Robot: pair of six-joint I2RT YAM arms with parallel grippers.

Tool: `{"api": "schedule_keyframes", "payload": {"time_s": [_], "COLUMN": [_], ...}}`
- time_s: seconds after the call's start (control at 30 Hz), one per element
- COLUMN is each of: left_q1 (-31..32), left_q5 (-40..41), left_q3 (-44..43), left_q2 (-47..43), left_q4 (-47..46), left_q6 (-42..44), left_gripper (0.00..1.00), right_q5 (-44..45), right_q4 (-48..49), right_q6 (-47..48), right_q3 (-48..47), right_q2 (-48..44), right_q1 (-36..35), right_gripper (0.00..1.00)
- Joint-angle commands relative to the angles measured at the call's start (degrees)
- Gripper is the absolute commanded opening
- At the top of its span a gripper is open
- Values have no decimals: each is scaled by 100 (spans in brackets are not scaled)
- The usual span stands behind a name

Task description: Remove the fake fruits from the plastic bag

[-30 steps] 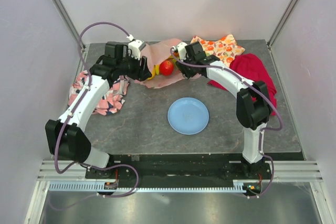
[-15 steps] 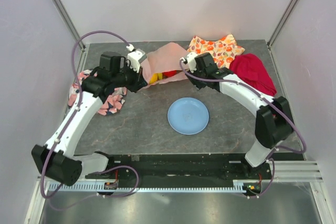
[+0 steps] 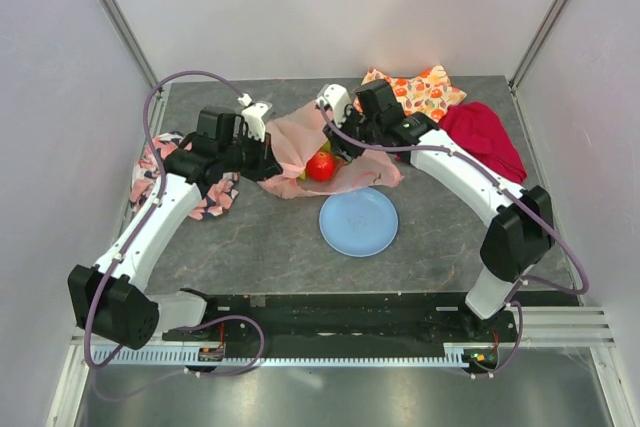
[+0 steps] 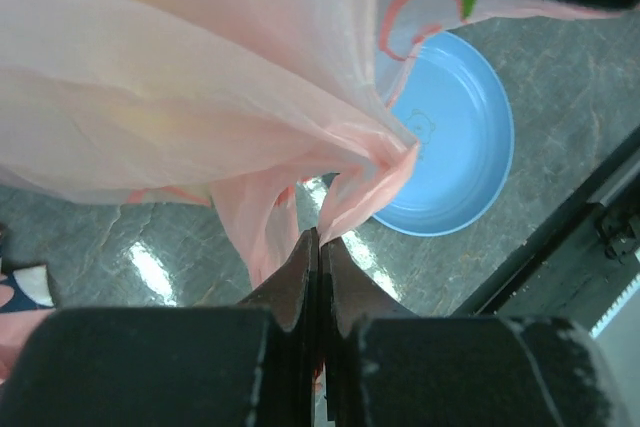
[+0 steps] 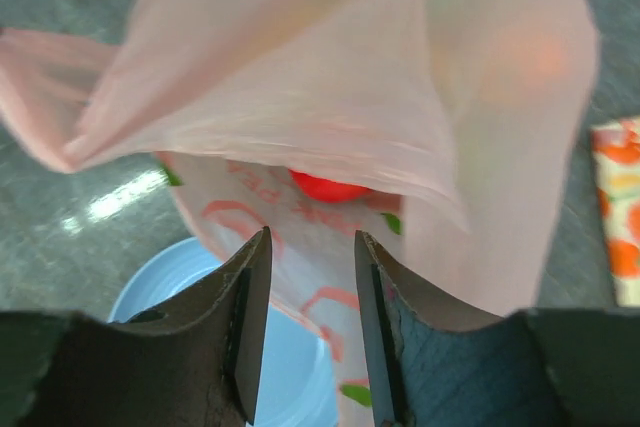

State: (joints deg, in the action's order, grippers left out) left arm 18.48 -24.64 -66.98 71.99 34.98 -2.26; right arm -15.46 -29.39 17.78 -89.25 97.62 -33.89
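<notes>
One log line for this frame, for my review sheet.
left gripper: shut on plastic bag | right gripper: open, facing bag | red apple: inside bag | fruits: not yet out

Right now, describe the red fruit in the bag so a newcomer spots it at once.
Find the round light-blue plate on the grey table. Just behind it lies a crinkly translucent pink plastic bag, with a glossy red plastic apple in its opening. It is the only round, bright red thing there; the red cloth at far right is crumpled fabric.
</notes>
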Motion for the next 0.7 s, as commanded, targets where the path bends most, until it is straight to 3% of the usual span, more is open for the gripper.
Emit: {"api": "schedule_keyframes", "payload": {"time_s": [0.0, 0.17, 0.3, 0.43, 0.47, 0.67], "left_q1": [-73, -187, -196, -231, -231, -257], "left_q5": [469, 856, 637, 417, 390, 285], "left_q3": [-166, -368, -351, -254, -245, -237], "left_q2": [-18, -123, -53, -18, -9, -9], "left_q4": [-387, -361, -369, -396, -404, -387], "left_q6": [-670, -986, -995, -1022, -1013, -995], "left_gripper": [2, 2, 2, 2, 2, 1], "right_q5": [-800, -748, 84, 790, 817, 1019], "right_q4": [-410, -410, -86, -23, -23, 21], "right_q6": [261, 218, -238, -828, -890, -1356], "right_q3": [-154, -75, -109, -636, -837, -1445], "right_q2": [275, 371, 722, 1608, 1732, 2463], "right_q1": [-214, -364, -399, -399, -399, -399], "right_gripper": [44, 49, 66, 76, 83, 85]}}
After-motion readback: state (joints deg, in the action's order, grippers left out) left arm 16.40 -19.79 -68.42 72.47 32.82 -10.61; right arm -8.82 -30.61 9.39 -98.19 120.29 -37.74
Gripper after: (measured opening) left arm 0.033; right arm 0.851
